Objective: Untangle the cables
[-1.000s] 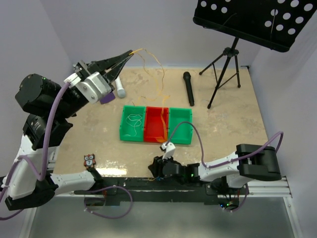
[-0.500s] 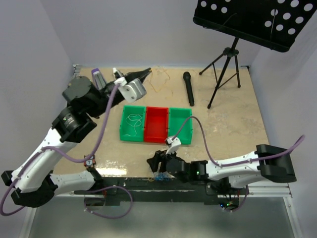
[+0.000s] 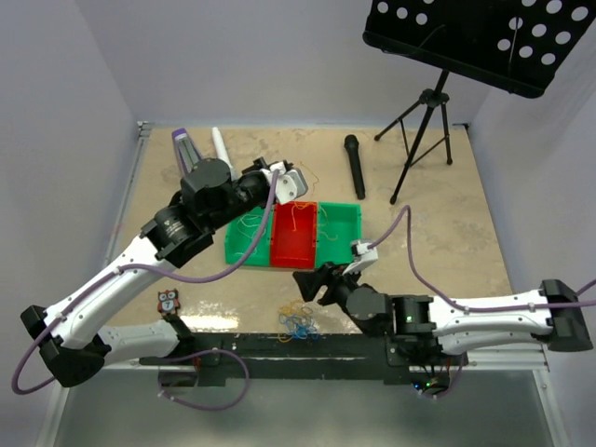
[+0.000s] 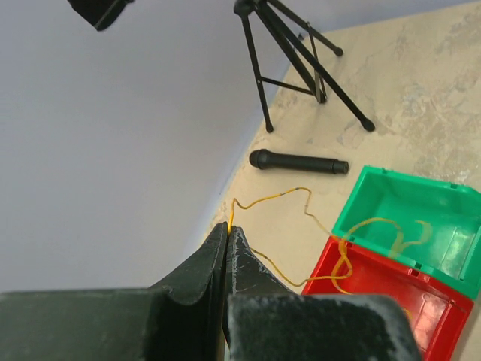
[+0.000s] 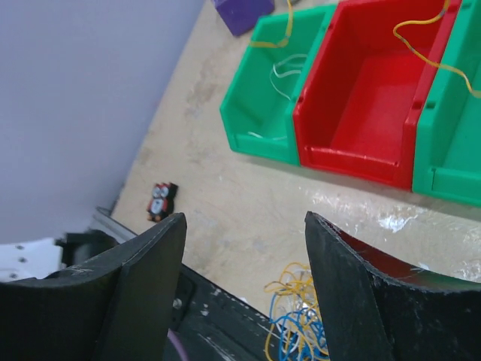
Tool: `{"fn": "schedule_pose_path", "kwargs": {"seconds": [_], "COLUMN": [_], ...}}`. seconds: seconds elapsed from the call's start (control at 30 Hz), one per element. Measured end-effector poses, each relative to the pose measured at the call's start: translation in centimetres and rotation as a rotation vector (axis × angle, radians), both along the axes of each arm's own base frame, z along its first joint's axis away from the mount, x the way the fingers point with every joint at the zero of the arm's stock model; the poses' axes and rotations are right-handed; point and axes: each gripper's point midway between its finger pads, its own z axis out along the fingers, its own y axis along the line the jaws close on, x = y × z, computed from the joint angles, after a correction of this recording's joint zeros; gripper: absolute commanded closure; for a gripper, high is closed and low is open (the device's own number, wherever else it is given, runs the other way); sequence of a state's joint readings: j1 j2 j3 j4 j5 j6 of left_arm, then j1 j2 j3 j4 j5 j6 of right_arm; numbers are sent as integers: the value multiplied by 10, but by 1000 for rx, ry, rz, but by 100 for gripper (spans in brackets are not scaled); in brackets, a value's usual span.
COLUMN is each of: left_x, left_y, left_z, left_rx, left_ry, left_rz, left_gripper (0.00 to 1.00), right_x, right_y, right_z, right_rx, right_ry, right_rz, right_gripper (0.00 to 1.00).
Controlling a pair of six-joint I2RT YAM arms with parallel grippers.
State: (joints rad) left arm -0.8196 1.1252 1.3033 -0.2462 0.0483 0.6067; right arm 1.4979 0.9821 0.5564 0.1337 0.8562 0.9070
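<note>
Your left arm has swung down from the far corner to the bins, and the left gripper (image 4: 228, 232) is pressed together on a yellow cable (image 4: 274, 197). This cable trails down over the red bin (image 5: 353, 159) and into the green bin (image 4: 451, 244) next to it. Your right gripper (image 5: 244, 222) has moved to the right and stands spread, holding nothing. Near it, by the front edge of the table (image 3: 438, 233), lies the tangle (image 3: 298, 322) of blue and yellow cables
</note>
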Motion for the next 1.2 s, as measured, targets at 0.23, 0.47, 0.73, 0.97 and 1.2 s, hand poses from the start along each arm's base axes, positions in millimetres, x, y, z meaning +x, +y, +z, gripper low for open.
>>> {"fn": "schedule_pose_path", "kwargs": {"seconds": [0.23, 0.47, 0.73, 0.97, 1.2], "left_x": [8, -1, 0, 7, 16], "left_y": [7, 25, 27, 33, 44], "left_z": [-15, 26, 0, -53, -65], "left_rx": [3, -114, -81, 7, 30], "left_ry": [17, -65, -37, 30, 14], "left_rz": [66, 97, 110, 164, 246], "left_gripper": [100, 100, 100, 100, 100], "right_x": [8, 10, 11, 13, 13], "right_y": [-33, -43, -48, -54, -55], "right_z": [44, 35, 27, 27, 25], "right_rx": [109, 62, 52, 60, 68], "right_ry": [-27, -20, 6, 14, 28], "right_rz": [-71, -98, -118, -143, -151], "right_gripper": [30, 30, 30, 30, 30]}}
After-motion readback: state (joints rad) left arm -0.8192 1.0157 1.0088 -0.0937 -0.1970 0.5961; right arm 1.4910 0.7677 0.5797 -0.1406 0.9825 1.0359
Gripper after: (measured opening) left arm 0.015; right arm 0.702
